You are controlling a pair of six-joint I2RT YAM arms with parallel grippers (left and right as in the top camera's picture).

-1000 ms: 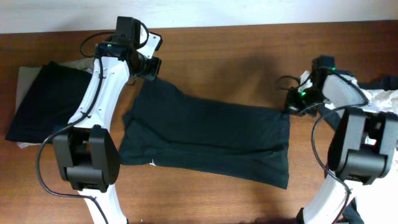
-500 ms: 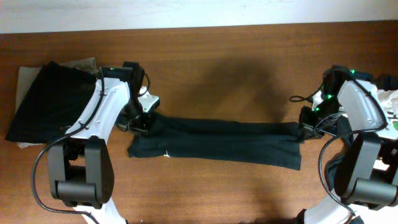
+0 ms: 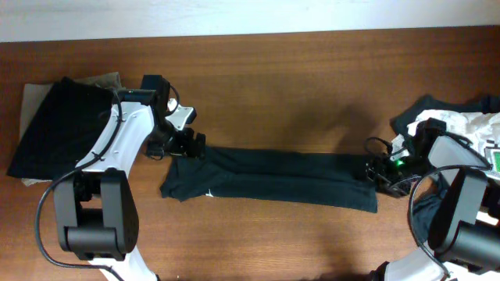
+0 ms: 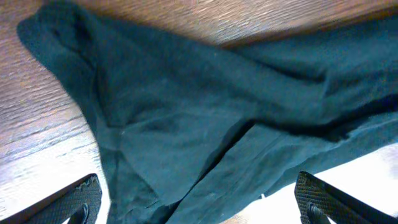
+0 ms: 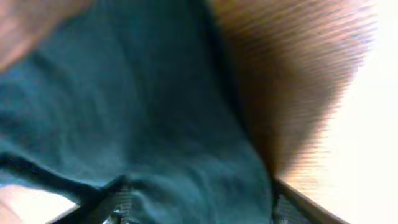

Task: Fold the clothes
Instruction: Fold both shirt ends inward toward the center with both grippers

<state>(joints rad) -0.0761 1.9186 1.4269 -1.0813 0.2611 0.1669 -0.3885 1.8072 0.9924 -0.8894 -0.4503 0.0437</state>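
A dark T-shirt [image 3: 273, 176] lies folded into a long narrow strip across the middle of the wooden table. My left gripper [image 3: 190, 146] hovers at its upper left end. In the left wrist view that gripper [image 4: 199, 206] stands wide open over the crumpled fabric [image 4: 186, 124], holding nothing. At the strip's right end sits my right gripper [image 3: 376, 169]. The blurred right wrist view shows its jaws [image 5: 199, 208] apart, with the shirt [image 5: 124, 106] lying loose across the gap.
A folded black garment [image 3: 55, 125] rests on a beige one [image 3: 31, 97] at the far left. A loose pile of white and dark clothes [image 3: 461, 121] sits at the right edge. Bare wood [image 3: 281, 94] stretches behind the shirt.
The shirt went from a wide spread to a narrow strip as both grippers drew its far edge forward. Both grippers have since opened and let go of it.
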